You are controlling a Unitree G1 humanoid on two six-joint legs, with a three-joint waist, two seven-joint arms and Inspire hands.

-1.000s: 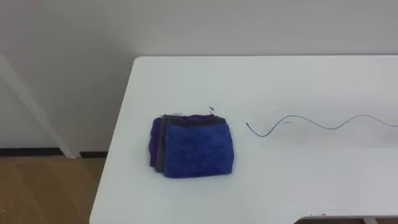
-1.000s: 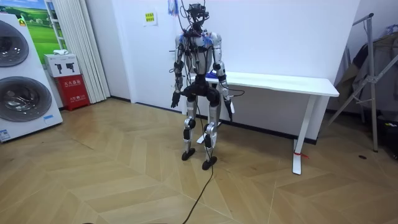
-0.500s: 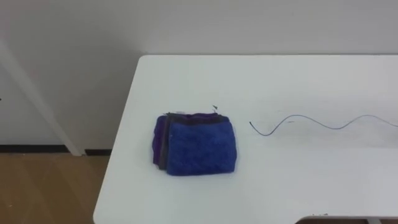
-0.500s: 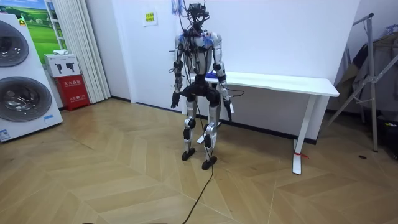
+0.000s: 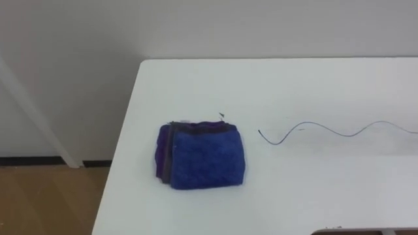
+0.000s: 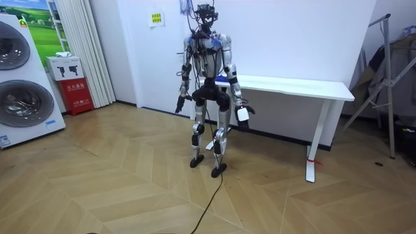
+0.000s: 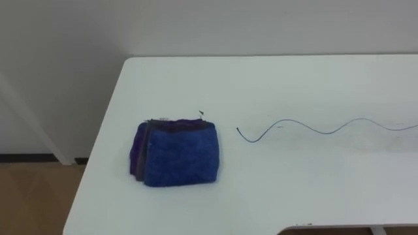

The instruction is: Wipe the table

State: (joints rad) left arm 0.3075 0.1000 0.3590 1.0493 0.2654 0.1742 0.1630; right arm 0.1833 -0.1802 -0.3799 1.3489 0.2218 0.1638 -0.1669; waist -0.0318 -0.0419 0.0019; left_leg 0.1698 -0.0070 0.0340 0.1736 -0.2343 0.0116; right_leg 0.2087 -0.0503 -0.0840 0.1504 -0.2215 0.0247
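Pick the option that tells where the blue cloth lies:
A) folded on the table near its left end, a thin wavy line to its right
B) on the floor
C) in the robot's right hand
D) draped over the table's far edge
A: the cloth lies folded on the table near its left end, apart from the thin dark wavy line to its right.

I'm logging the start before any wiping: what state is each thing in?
cloth: folded, lying on the table, untouched.
table: marked by a wavy dark line, not yet wiped.
left hand: below tabletop level, off the cloth.
right hand: below tabletop level, off the cloth.
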